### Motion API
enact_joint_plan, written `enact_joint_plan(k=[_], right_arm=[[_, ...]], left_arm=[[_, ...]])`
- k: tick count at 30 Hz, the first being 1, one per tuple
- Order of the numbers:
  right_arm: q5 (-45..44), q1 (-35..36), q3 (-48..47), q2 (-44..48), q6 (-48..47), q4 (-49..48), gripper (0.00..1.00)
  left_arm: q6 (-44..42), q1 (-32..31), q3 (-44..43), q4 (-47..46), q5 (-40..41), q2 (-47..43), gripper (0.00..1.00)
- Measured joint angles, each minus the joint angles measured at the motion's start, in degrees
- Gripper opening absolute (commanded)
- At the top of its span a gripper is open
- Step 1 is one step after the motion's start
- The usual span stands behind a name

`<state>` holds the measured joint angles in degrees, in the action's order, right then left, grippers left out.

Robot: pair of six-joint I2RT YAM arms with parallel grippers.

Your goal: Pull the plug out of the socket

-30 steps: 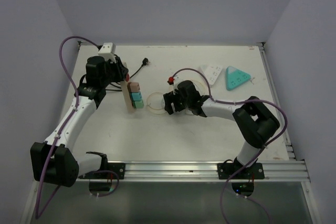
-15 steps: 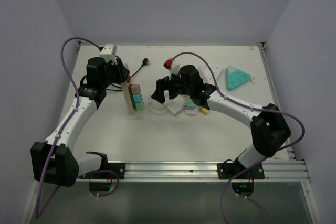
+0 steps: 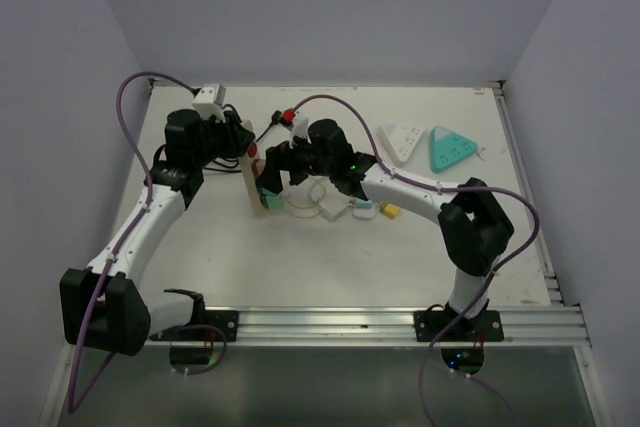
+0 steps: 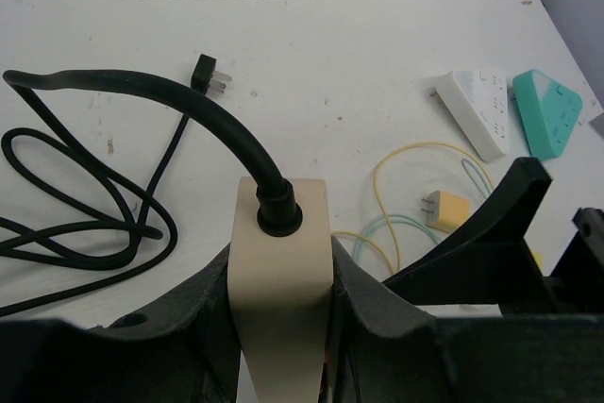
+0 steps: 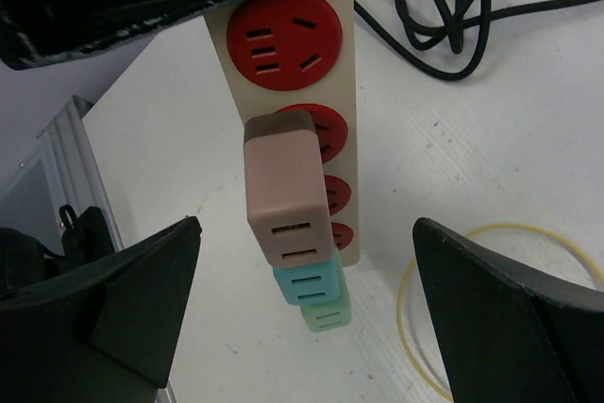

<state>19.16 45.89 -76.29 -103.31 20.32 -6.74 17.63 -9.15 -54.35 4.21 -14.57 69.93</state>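
Observation:
My left gripper point(image 4: 281, 282) is shut on a beige socket strip point(image 4: 283, 261) and holds it up on edge; a black cord point(image 4: 189, 106) enters the strip's end. In the right wrist view the strip point(image 5: 344, 92) shows red sockets, with a pink plug point(image 5: 283, 186), a blue plug point(image 5: 307, 282) and a green plug point(image 5: 326, 313) stuck in a row. My right gripper point(image 5: 304, 233) is open wide; its fingers stand either side of the plugs and touch none. From above, the right gripper point(image 3: 278, 169) is right beside the strip point(image 3: 248, 175).
Loose chargers with yellow and teal cables point(image 3: 330, 202) and a yellow plug point(image 3: 388, 211) lie just right of the strip. A white power strip point(image 3: 402, 140) and a teal triangular one point(image 3: 452, 147) sit at the back right. Black cord coils point(image 4: 75, 205) lie left.
My right arm has swung left from the loose cables to the strip, and its jaws have opened wide. The chargers it hovered over now lie uncovered. The left arm still grips the strip.

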Motion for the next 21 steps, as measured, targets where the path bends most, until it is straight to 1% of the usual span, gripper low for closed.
enact_joint_plan(k=[5,10,14,17,18,20,21], right_arm=[[-1.3,1.1,-1.0,-3.3,0.3,-0.3,0.99],[-2.8,1.6,-1.6,-4.4,0.3,-1.2,0.99],[-4.0,1.6,-1.6,-4.4,0.3,-1.9,0.94],[-4.9,1.6,-1.6,-4.4,0.2,-1.9,0.84],[-5.1,1.6,-1.6,-4.4,0.2,-1.9,0.77],[-5.3,1.6,-1.6,-4.4,0.1,-1.9,0.7],[-5.6,1.6,-1.6,-4.4,0.0,-1.9,0.61]], left_arm=[[0.9,0.0,0.4,-0.4,-0.9,0.2,0.0],[1.3,0.0,0.6,-0.5,-1.7,0.5,0.0],[1.5,0.0,0.7,-0.6,-2.0,0.7,0.0],[1.8,0.0,0.7,-0.7,-2.0,0.8,0.0],[1.8,0.0,0.7,-0.7,-2.0,0.9,0.0],[1.9,0.0,0.7,-0.7,-1.9,1.2,0.0],[1.9,0.0,0.7,-0.7,-2.0,1.3,0.0]])
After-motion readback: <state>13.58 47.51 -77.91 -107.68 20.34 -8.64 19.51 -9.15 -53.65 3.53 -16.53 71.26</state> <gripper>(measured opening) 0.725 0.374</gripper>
